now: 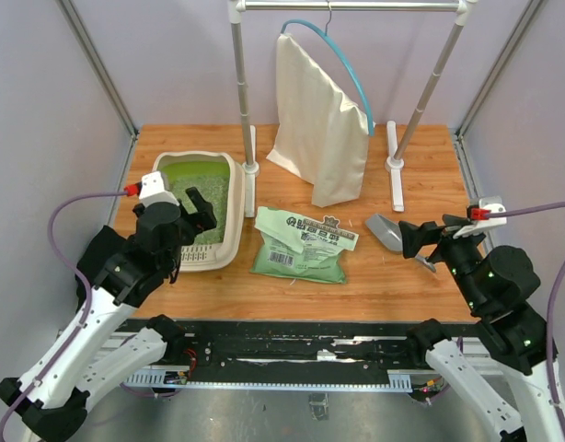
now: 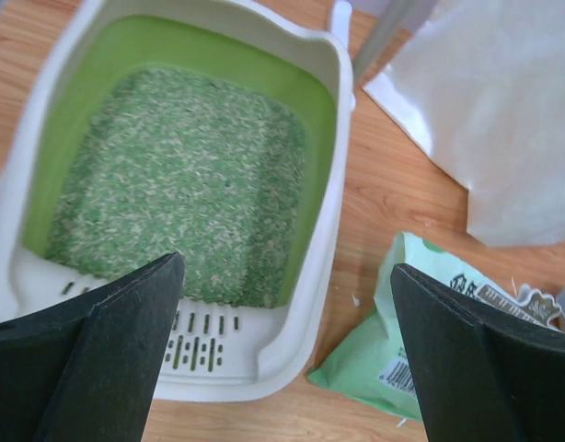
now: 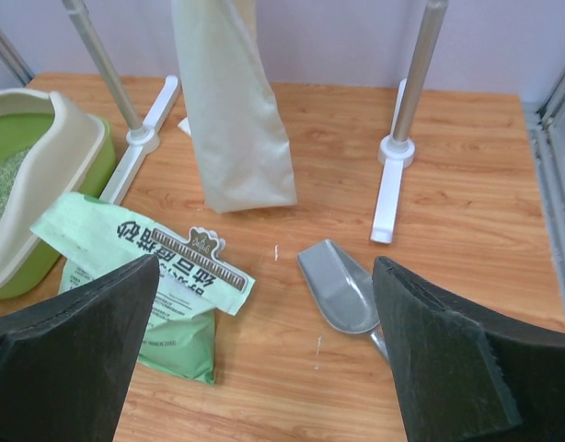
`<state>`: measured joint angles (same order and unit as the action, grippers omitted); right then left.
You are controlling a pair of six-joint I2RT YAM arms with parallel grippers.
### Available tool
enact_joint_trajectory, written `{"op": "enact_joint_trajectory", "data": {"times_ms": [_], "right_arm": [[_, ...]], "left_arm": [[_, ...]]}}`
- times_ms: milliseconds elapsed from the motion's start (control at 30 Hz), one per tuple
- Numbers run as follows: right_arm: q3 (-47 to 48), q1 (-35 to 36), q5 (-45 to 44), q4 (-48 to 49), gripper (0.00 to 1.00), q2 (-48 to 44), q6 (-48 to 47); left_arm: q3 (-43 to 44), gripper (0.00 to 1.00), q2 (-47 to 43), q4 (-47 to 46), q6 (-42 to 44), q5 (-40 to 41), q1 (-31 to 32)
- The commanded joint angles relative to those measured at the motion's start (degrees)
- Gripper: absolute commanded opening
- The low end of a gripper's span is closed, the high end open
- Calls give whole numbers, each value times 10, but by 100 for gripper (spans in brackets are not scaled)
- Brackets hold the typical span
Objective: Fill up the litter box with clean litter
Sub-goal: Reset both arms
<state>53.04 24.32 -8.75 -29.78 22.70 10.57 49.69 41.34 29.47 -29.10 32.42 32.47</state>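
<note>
Risk, prob.: left gripper (image 1: 198, 210) hovered over the beige, rounded-rectangular plastic litter box w/ lime-green interior (image 1: 235, 207). A careless sweep could clip its rim and scatter the clean litter of pale green-grey granules (image 2: 181, 175) lying inside. Left and right gripper (image 3: 264, 265) both gaped wide, holding and touching nothing.

litter box (image 2: 246, 373) showing beige rim, lime-green inside; clean litter (image 2: 181, 184) looking speckled green-grey; bag (image 1: 296, 262) showing pale green, black print; scoop (image 3: 338, 290) reading grey.

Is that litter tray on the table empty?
No, a layer of pale green-grey litter covers most of the floor of the litter box, as the left wrist view shows.
</note>
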Motion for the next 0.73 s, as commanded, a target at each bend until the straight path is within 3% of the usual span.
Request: {"op": "enact_joint_trajectory", "data": {"times_ms": [0,300,700], "right_arm": [[90,-6,-28,-75,98,28,-46],[199,-6,-23,-123,98,64,-67],[216,-6,-5,-125,99,69,-43]], "left_arm": [[61,100,-25,65,-23,113,0],[153,100,-48,87,27,143,0],[185,100,-67,82,56,126,0]]}}
